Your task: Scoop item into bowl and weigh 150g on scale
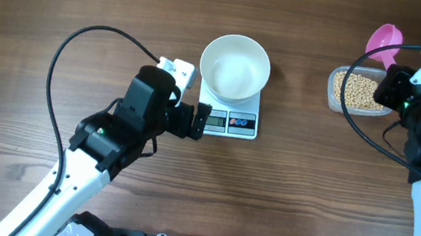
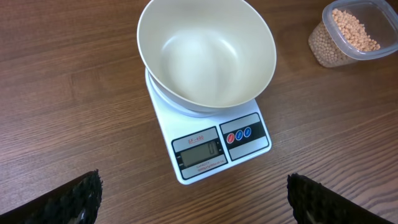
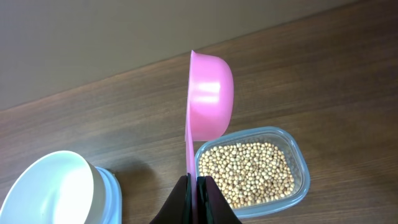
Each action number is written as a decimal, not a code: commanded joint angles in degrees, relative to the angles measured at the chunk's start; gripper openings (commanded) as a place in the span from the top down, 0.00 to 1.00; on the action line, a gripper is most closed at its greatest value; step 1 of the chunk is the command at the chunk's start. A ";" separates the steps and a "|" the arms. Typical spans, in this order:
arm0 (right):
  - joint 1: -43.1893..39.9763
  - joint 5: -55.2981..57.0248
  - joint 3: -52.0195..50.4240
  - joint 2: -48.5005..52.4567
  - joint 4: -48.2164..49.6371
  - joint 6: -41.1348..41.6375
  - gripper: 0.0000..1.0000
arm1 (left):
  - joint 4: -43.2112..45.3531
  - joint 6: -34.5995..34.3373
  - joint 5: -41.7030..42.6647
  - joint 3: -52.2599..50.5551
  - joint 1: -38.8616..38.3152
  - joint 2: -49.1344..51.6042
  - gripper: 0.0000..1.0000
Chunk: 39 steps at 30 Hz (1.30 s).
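- Gripping the flat handle of a pink scoop (image 3: 208, 93), the right tool (image 3: 198, 186) has its jaws pinched narrow on the handle's near end.
- The scoop is turned on its edge. Its long axis runs straight out from the tool, cup at the far end. In the right wrist view the cup bulges right and the open face turns left, toward the bowl.
- From overhead the scoop lies roughly near to far, with the cup at the far end, by the far side of the tub. It looks empty.
- The beans (image 1: 357, 90) are small, round and tan. They lie in a clear rectangular tub (image 1: 333, 92) at the right of the table (image 1: 63, 1), well apart from the scale. The tub's long axis runs left to right in the overhead view.
- The white bowl (image 1: 234, 72) sits upright on the scale (image 1: 230, 122) with nothing in it. It covers the far part of the platform and overhangs its far edge.
- The scale's display edge faces the near side of the table, LCD at the left and buttons at the right. The LCD reading is too small to be sure of.
- The left tool (image 1: 198, 122) has its jaws spread wide and holds nothing. It sits just beside the scale's near-left corner and points at the display. It does not touch the scale.
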 commanded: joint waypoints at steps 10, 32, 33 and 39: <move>-0.02 -0.22 0.90 0.04 0.42 -1.20 0.96 | -0.13 0.70 3.50 0.87 -0.07 0.33 0.00; -0.02 -0.04 0.90 0.04 3.32 -1.18 0.96 | -0.15 0.72 5.44 0.87 -0.04 0.33 0.00; -0.02 -0.04 0.90 0.04 3.32 -1.18 0.96 | -0.17 0.72 5.40 0.87 -0.92 0.33 0.00; -0.02 -0.07 0.90 0.04 3.34 -1.16 0.96 | -0.63 0.68 2.23 0.87 -2.34 0.33 0.00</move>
